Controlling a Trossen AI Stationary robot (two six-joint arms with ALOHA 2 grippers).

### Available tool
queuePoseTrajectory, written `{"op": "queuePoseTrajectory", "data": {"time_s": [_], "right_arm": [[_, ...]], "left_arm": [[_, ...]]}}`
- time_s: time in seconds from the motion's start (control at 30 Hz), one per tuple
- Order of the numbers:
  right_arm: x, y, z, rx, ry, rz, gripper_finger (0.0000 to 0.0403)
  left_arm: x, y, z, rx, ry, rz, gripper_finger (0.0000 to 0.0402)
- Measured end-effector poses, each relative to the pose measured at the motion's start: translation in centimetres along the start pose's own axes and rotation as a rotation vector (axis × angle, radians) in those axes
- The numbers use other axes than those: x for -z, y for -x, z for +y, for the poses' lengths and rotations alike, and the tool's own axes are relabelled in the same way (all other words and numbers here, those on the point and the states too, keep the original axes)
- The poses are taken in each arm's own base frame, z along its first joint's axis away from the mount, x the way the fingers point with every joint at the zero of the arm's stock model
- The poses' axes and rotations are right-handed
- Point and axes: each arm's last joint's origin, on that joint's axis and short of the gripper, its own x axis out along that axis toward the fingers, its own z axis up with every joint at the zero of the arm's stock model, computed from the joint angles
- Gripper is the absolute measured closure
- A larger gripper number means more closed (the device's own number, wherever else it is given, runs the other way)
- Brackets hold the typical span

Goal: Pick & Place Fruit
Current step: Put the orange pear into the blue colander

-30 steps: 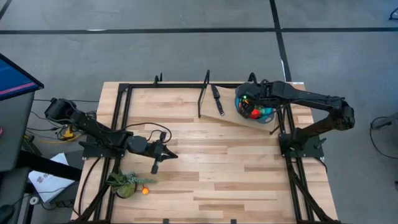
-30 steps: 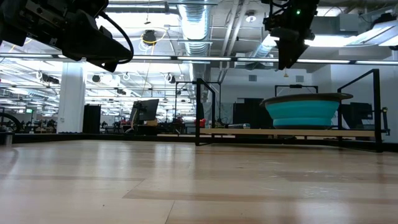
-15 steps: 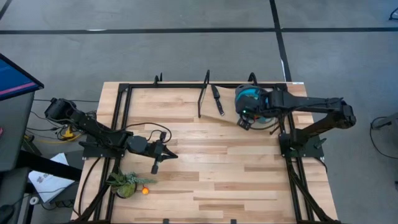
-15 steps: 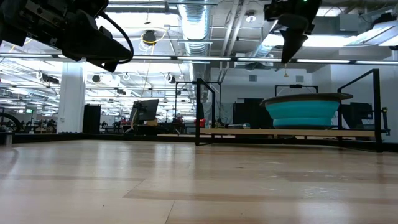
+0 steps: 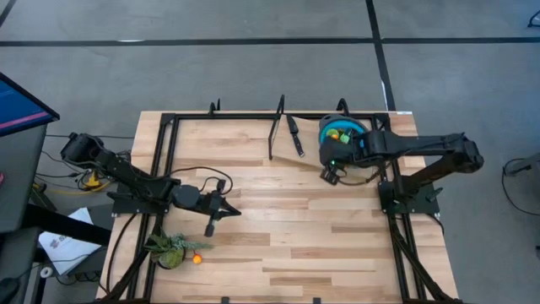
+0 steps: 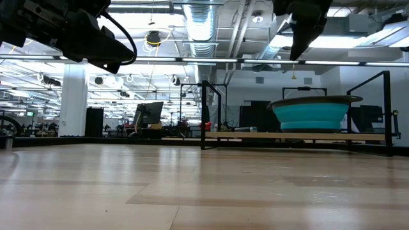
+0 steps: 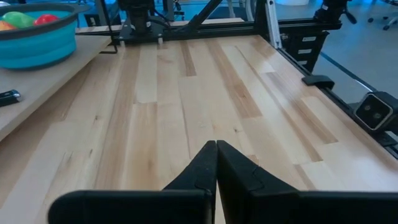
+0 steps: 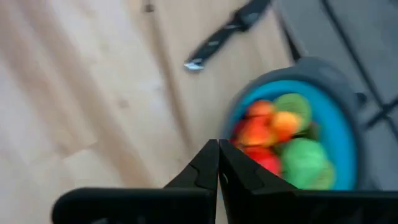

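Observation:
A blue bowl (image 5: 326, 127) at the table's far right holds several toy fruits (image 5: 339, 133), red, orange and green; the right wrist view shows them (image 8: 273, 130) heaped inside. One orange fruit (image 5: 197, 259) lies on the table near the front left, beside a leafy plant (image 5: 171, 248). My right gripper (image 5: 328, 175) hangs shut, holding nothing, above the table just off the bowl's near-left rim, pointing steeply down (image 8: 218, 149). My left gripper (image 5: 236, 211) hovers shut, holding nothing, over the table's left half, pointing toward the right edge (image 7: 216, 149).
A black-handled knife (image 5: 294, 135) lies left of the bowl. A black frame post (image 5: 275, 127) stands beside it, and black rails run along the table's left, far and right sides (image 5: 169, 152). Bare wood (image 5: 287, 219) spreads between the two grippers.
My right gripper has swung from above the bowl toward the table's near edge, past the bowl's rim, staying high. Its fingers have shut with nothing between them. The fruits in the bowl now show in the high view.

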Motion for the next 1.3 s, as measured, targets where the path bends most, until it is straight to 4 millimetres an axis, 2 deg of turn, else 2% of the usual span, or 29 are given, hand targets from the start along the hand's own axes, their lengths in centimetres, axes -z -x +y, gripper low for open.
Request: {"op": "queuePoseTrajectory", "data": {"time_s": [0.2,0.47,0.67,0.8,0.93,1.1,1.3], "right_arm": [[1.5,1.2,3.3,-0.130,0.063,-0.016,0.0402],[4.6,-0.1,8.9,-0.320,0.089,-0.140,0.0402],[6.3,-1.6,11.4,-0.425,0.078,-0.246,0.0403],[7.0,-2.6,11.8,-0.445,0.072,-0.277,0.0403],[7.0,-3.7,11.6,-0.404,0.120,-0.322,0.0403],[5.3,-5.0,10.7,-0.391,0.196,-0.455,0.0403],[3.5,-7.3,8.7,-0.478,0.260,-0.558,0.0403]], "left_arm": [[0.1,0.1,-0.6,0.029,0.064,0.003,0.0401],[1.4,0.4,-1.5,0.016,0.099,0.167,0.0401],[-0.9,0.7,-3.2,0.035,0.092,0.356,0.0401],[-2.7,1.3,-4.4,0.062,0.074,0.421,0.0401],[-3.3,2.2,-5.4,0.044,0.127,0.552,0.0401],[-4.0,2.6,-7.2,-0.001,0.201,0.679,0.0401],[-5.2,1.7,-10.2,-0.025,0.277,0.787,0.0401]]}}
